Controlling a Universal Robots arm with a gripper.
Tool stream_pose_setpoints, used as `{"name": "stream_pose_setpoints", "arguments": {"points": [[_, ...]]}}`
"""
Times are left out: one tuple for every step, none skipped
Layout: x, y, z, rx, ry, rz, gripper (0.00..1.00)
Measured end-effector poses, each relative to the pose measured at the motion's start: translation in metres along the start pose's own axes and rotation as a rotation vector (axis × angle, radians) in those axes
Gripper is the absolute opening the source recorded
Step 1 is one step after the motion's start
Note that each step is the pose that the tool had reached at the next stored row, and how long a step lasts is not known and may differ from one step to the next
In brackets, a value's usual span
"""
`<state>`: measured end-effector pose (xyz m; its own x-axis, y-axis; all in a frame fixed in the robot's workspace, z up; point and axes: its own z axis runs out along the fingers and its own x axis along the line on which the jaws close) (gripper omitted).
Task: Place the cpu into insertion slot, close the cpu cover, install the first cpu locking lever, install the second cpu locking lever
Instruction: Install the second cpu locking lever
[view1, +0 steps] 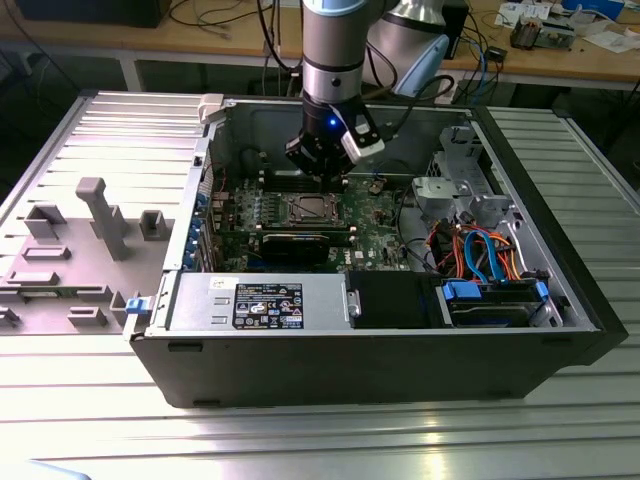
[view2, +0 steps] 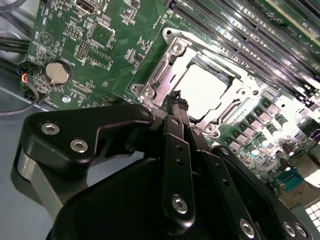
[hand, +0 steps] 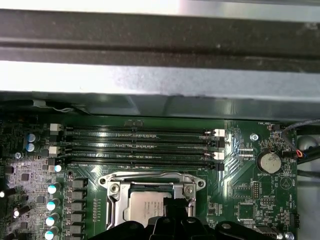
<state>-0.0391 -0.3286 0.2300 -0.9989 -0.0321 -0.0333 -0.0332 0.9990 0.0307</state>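
My black fingers (view2: 176, 100) are pinched together on nothing, just above the square silver-rimmed insertion slot (view2: 200, 90) so I can work on it. The flat silver-grey cpu (hand: 145, 204) already sits inside the slot. The thin silver cpu cover (hand: 152, 178) looks closed, I think. The exterior view shows the whole open black computer case (view1: 380, 370).
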Motion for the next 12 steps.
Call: {"name": "stream_pose_setpoints", "arguments": {"points": [[0.0000,-0.0007,0.0000,-0.0001,-0.0001,0.000,0.11],[0.0001,-0.0016,0.0000,0.0000,0.0000,0.000,0.11],[0.0001,-0.0026,-0.0001,0.0000,0.0000,0.000,0.11],[0.0001,-0.0032,-0.0001,0.0000,0.0000,0.000,0.11],[0.0001,-0.0040,-0.0001,0.0000,0.0000,0.000,0.11],[0.0002,-0.0051,-0.0001,-0.0001,-0.0001,0.000,0.11],[0.0002,-0.0052,-0.0001,-0.0001,-0.0001,0.000,0.11],[0.0002,-0.0052,-0.0001,0.0000,-0.0001,0.000,0.11],[0.0002,-0.0061,-0.0002,0.0000,0.0000,0.000,0.11],[0.0002,-0.0068,-0.0002,0.0000,0.0000,0.000,0.11],[0.0002,-0.0068,-0.0002,-0.0001,0.0000,0.000,0.11],[0.0002,-0.0068,-0.0002,0.0000,0.0000,0.000,0.11]]}}
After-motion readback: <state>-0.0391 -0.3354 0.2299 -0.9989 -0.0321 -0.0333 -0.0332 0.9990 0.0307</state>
